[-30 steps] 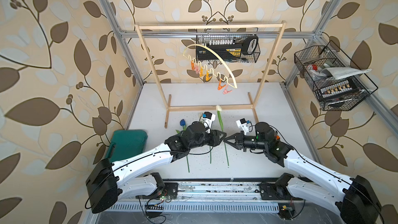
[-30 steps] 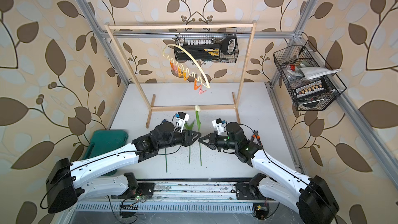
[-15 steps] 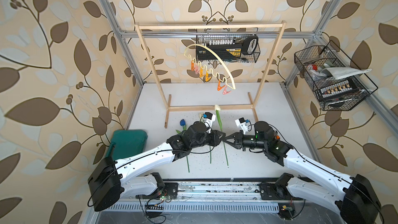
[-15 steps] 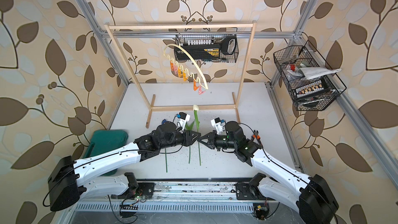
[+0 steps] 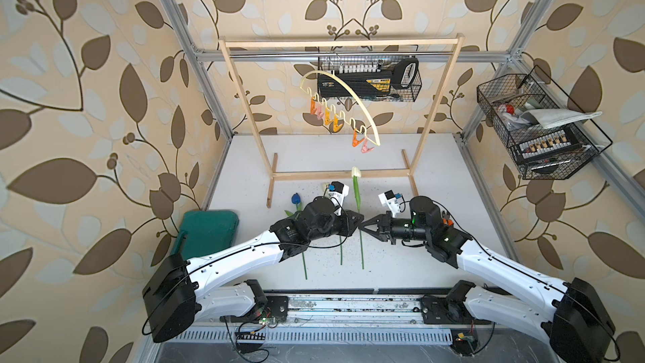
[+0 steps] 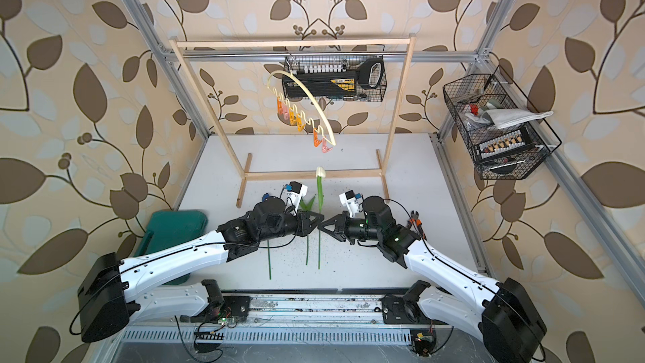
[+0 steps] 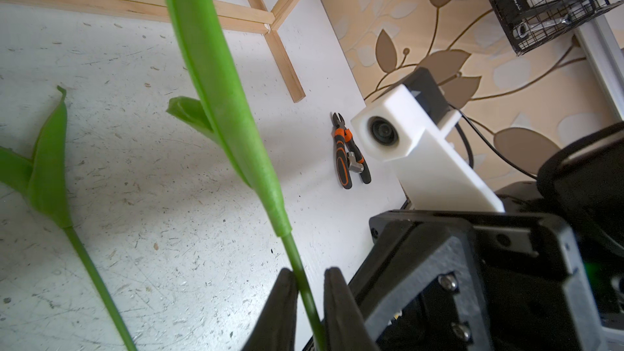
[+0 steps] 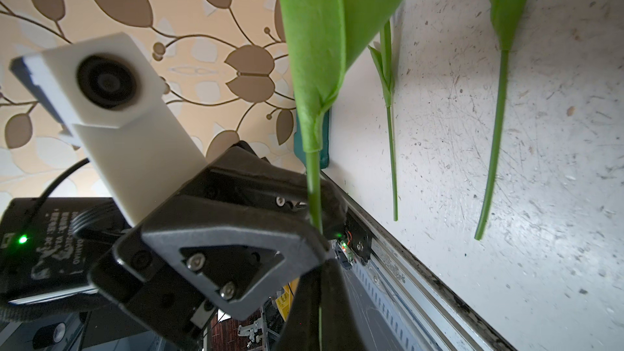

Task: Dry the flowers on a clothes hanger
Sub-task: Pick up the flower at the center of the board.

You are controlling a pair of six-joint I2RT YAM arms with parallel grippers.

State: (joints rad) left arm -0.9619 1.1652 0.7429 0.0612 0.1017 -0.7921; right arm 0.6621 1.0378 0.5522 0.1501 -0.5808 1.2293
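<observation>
One cream-white tulip (image 5: 356, 172) is held by its thin stem over the table (image 5: 401, 267): the right gripper (image 8: 319, 281) is closed tight on it, while the left gripper (image 7: 310, 278) has its jaws narrow around the same stem, and whether they already clamp it cannot be told.

rack frame (image 5: 432, 106) ahead (low crossbar (image 5: 314, 176)), pliers (image 7: 349, 155) — right
</observation>
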